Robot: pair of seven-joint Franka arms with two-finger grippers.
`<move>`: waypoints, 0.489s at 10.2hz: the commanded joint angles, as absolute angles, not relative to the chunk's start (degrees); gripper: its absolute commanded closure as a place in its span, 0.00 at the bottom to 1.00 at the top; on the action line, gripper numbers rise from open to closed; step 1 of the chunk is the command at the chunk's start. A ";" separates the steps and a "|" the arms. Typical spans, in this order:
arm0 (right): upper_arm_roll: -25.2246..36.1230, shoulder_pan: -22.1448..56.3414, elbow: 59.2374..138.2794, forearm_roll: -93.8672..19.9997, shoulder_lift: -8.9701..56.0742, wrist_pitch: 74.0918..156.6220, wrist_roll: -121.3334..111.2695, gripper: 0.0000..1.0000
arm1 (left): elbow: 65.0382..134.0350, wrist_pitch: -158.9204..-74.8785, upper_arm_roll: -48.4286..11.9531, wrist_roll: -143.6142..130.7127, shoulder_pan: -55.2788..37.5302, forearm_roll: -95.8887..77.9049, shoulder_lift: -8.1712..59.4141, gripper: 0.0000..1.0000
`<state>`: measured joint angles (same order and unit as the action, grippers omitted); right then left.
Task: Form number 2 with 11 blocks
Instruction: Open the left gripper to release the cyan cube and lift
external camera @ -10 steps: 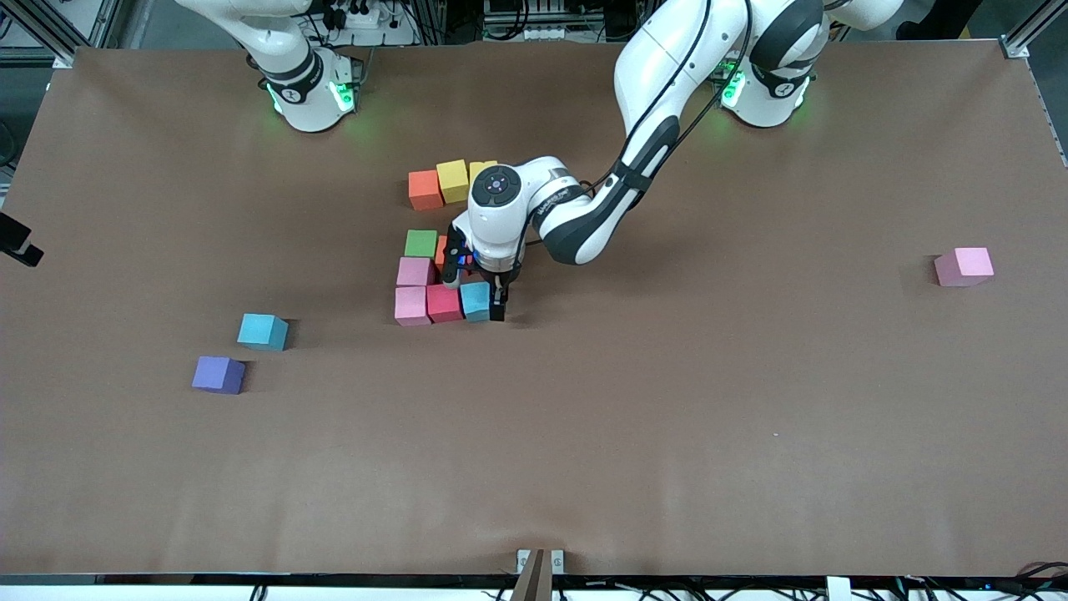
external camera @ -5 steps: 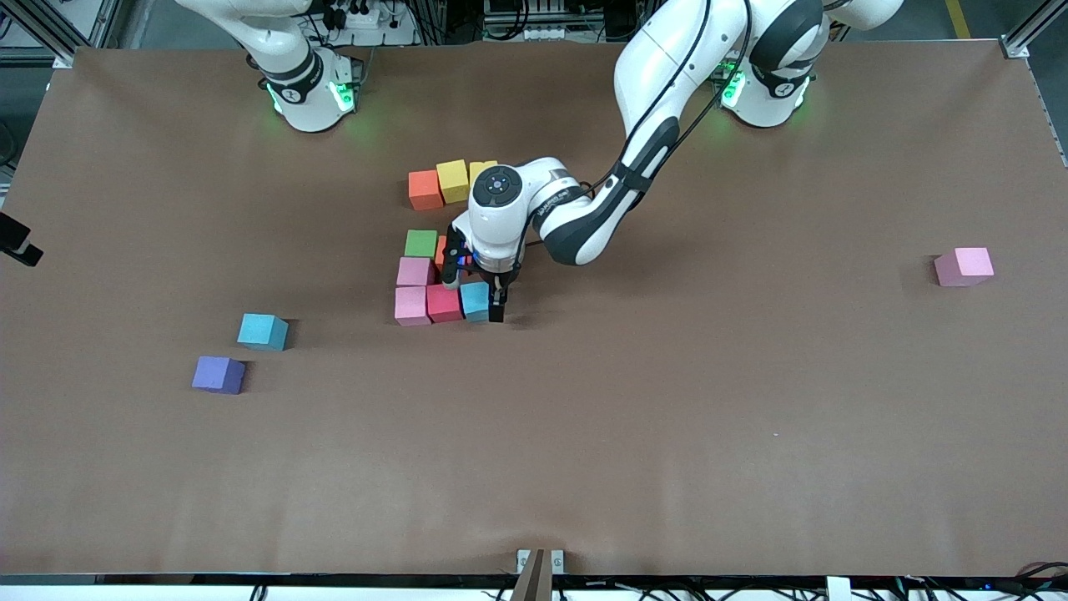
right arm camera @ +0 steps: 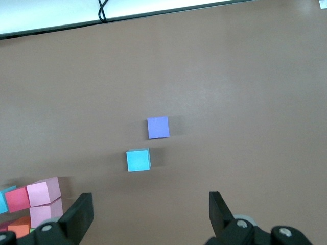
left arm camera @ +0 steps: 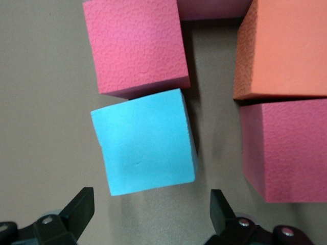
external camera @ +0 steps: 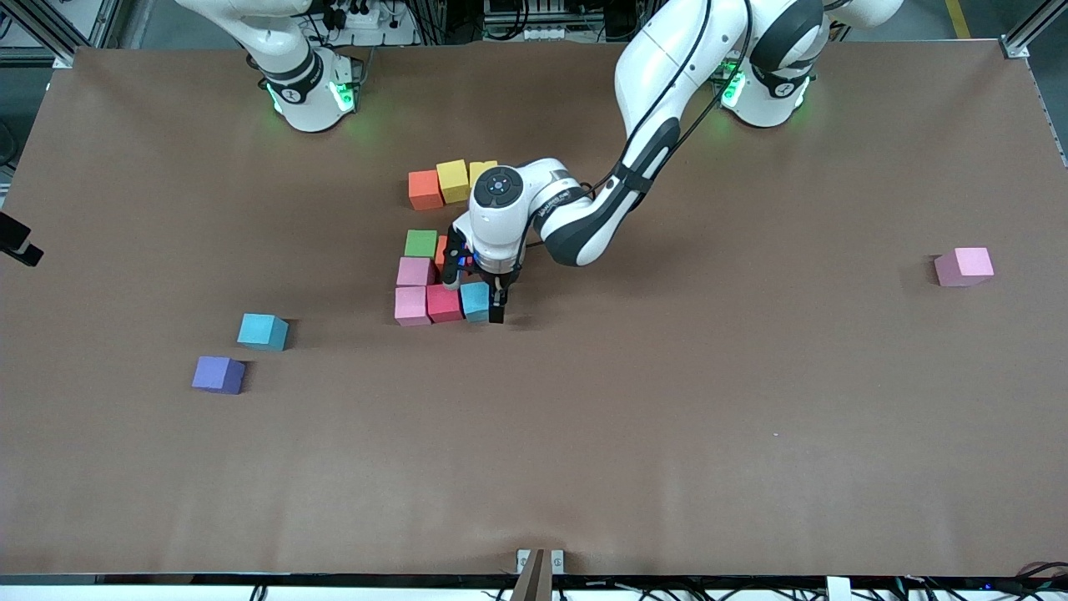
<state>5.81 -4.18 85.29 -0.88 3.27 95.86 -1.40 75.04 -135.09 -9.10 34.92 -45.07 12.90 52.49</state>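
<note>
Blue block between the wide-open, empty fingers of the left gripper, untouched by either, a little skewed and touching the red block beside it. Best squared flush into the nearest row of the number 2, then left by a straight lift without brushing it. Farther off, right gripper waiting open and empty above the table, loose turquoise block and purple block below it.
</note>
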 commanded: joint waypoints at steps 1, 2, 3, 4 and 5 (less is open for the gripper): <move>5.19 -4.75 85.34 -1.05 2.55 95.27 -0.97 0.00 | 74.79 -135.53 -9.32 36.56 -43.95 14.32 52.82 0.00; 5.19 -4.75 85.34 -1.05 2.55 95.36 -0.97 0.00 | 74.79 -135.53 -9.32 37.95 -43.08 14.24 52.82 0.00; 5.19 -4.75 85.34 -1.05 2.55 95.27 -0.97 0.00 | 74.71 -135.53 -9.40 38.32 -42.81 13.98 53.00 0.00; 5.19 -4.75 85.34 -1.05 2.55 95.27 -0.97 0.00 | 74.53 -135.53 -9.40 37.97 -42.80 13.80 53.17 0.00; 5.27 -4.75 85.34 -1.05 2.55 95.27 -0.97 0.00 | 74.36 -135.61 -9.40 37.79 -42.89 13.71 53.17 0.00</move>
<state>5.79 -4.18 85.29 -0.88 3.27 95.85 -1.40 75.05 -135.09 -8.95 37.33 -42.99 12.90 52.71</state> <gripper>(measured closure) 0.000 0.000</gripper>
